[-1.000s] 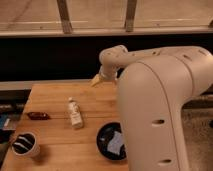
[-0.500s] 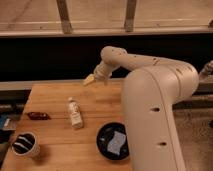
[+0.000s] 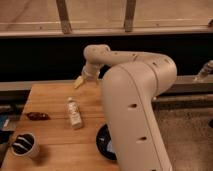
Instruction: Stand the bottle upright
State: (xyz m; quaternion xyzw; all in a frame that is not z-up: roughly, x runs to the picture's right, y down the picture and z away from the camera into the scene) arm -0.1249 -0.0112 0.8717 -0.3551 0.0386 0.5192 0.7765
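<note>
The bottle [image 3: 74, 113] is small, pale and whitish with a light label. It lies on its side near the middle of the wooden table [image 3: 50, 96], its cap end pointing away from me. My gripper [image 3: 80, 81] hangs over the table's far edge, up and slightly right of the bottle, with clear space between them. The arm [image 3: 131, 95] sweeps in from the right and fills the right half of the view.
A small dark red flat packet [image 3: 38, 116] lies left of the bottle. A white cup with a dark inside [image 3: 24, 144] stands at the front left. A dark round plate [image 3: 105, 142] sits at the front, partly behind the arm. A dark wall and rail run behind the table.
The gripper has moved left and down toward the table's far edge, closer to the bottle. The arm has swung further across the view. The bottle has not moved.
</note>
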